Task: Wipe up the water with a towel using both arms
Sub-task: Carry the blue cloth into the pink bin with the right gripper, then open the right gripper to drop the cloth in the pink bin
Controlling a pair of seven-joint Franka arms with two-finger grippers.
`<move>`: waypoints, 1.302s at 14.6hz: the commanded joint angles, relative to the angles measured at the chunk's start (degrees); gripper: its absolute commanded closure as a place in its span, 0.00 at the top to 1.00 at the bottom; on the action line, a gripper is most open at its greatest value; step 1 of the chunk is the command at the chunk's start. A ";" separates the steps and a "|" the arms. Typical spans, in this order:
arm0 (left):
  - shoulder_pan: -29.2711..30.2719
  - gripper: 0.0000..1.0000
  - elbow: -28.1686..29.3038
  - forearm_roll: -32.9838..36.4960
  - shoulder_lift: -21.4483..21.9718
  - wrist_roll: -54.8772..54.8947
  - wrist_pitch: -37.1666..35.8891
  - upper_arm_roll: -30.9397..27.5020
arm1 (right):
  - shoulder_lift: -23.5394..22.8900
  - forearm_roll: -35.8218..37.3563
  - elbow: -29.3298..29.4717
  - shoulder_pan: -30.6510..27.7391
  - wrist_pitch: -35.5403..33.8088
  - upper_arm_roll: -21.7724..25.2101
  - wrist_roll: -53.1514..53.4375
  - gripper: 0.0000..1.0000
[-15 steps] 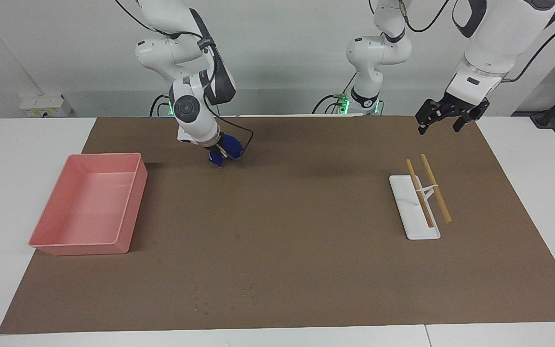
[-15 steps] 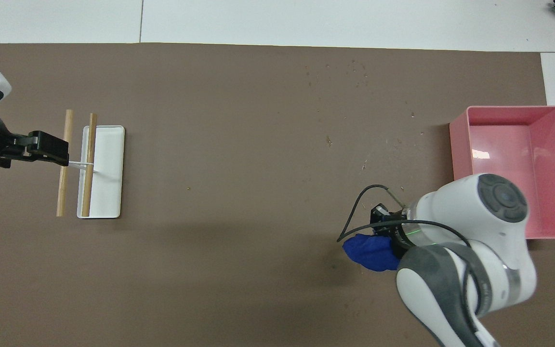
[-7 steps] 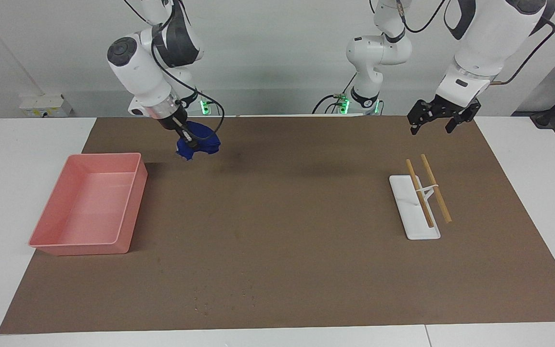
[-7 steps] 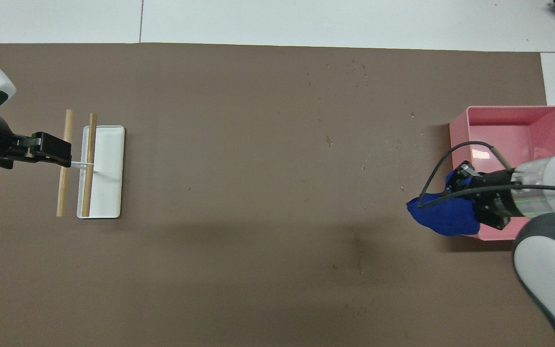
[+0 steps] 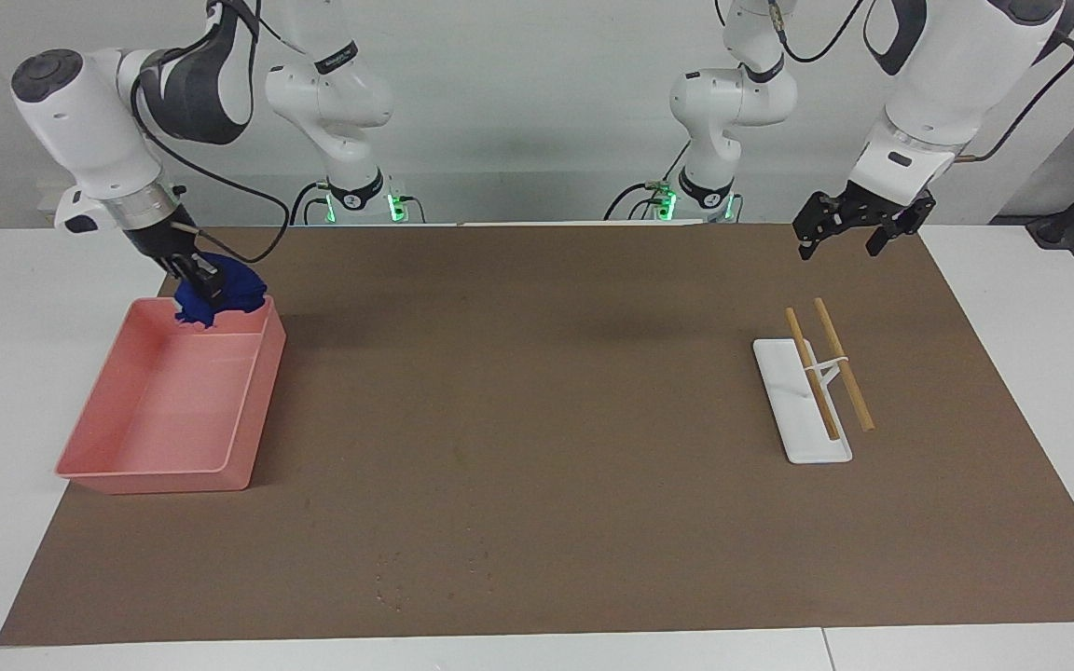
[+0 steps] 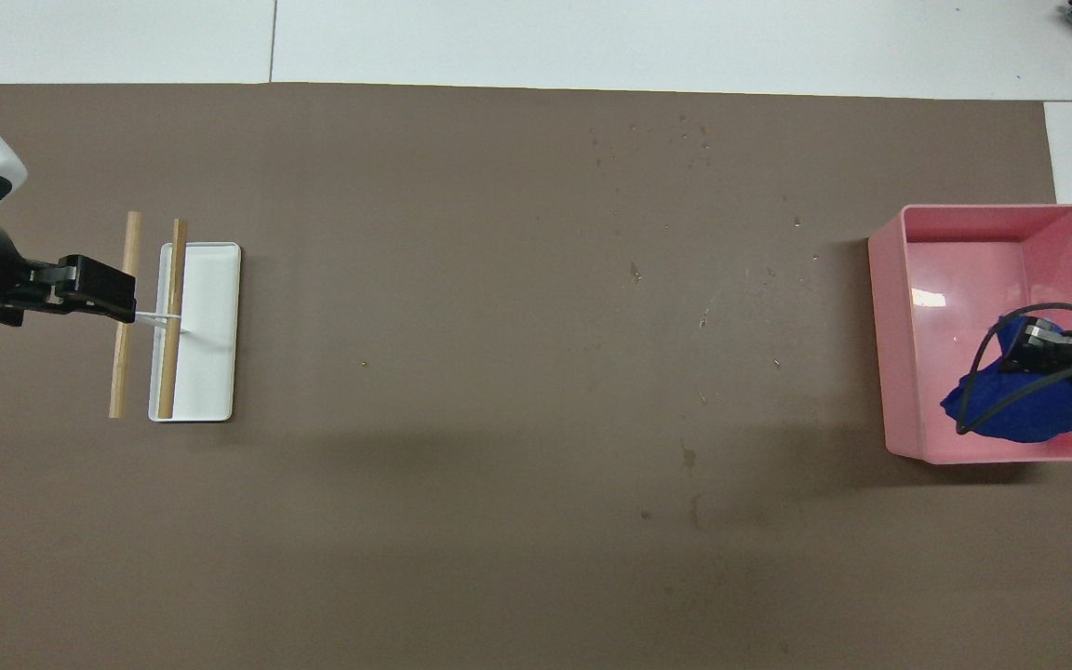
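Note:
The towel is a bunched royal-blue cloth. My right gripper is shut on it. It hangs over the end of the pink tray nearest the robots, just above the rim. My left gripper waits open and empty in the air, high above the white rack. No pool of water shows plainly. Only small dark specks dot the mat near its edge farthest from the robots.
A white rack carrying two wooden sticks stands toward the left arm's end of the table. A brown mat covers most of the table.
My right arm has swung the towel from over the mat near the robots to over the pink tray. The left gripper has barely shifted.

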State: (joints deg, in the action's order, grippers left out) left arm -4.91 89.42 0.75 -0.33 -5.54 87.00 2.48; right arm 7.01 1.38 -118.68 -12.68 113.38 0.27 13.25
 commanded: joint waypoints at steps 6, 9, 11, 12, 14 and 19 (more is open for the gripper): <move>-0.81 1.00 1.81 0.39 1.65 0.00 0.63 -0.55 | -14.47 5.38 2.41 -6.13 9.40 -0.79 -10.71 0.00; -0.81 1.00 1.90 0.31 1.65 -0.09 0.63 -0.46 | -13.52 5.38 -0.05 -6.13 8.62 -0.88 -10.43 0.00; -0.89 1.00 1.90 -0.13 1.65 -0.09 0.72 -0.46 | -13.16 5.30 -0.68 -6.22 8.00 -0.88 -10.52 0.86; -0.81 1.00 1.81 -0.22 1.65 -0.09 0.72 -0.46 | -13.16 5.21 -0.33 -6.30 7.04 -0.97 -10.61 1.00; -0.98 1.00 1.81 -0.22 1.65 -0.18 1.07 -0.46 | -12.90 4.68 0.73 -6.22 5.89 -1.32 -10.44 1.00; -0.98 1.00 1.81 -0.22 1.65 0.18 0.98 -0.46 | -7.11 4.42 3.97 -6.04 3.09 -4.56 -10.26 1.00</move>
State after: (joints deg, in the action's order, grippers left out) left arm -5.05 89.43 0.68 -0.24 -5.54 87.05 2.70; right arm -3.34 5.66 -116.30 -18.45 119.28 -1.86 2.08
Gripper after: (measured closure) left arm 0.000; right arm 0.000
